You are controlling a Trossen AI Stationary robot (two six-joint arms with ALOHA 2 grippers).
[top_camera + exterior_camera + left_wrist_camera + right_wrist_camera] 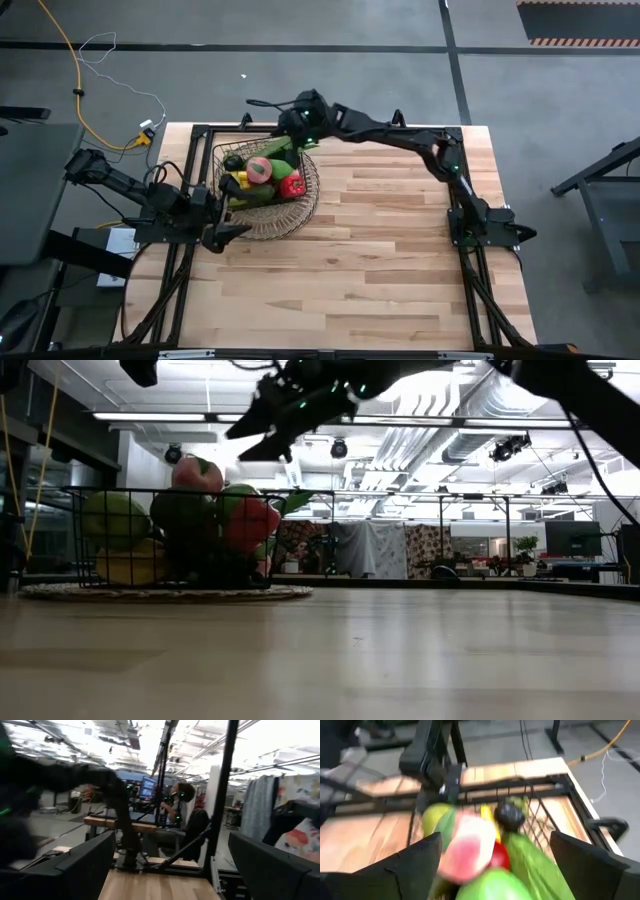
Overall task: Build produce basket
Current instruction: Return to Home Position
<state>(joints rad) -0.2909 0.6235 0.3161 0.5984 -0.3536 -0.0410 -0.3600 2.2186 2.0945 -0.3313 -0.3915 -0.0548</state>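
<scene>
Basket (308, 205) under right gripper (300, 122): fingers spread wide, nothing between, hovering over far rim. Produce (265, 172) heaped inside: green, pink, red, yellow, dark pieces. Left gripper (226, 236) raised, just beside basket's near-left edge, fingers apart, empty. Basket sits on far-left part of table (400, 260).
</scene>
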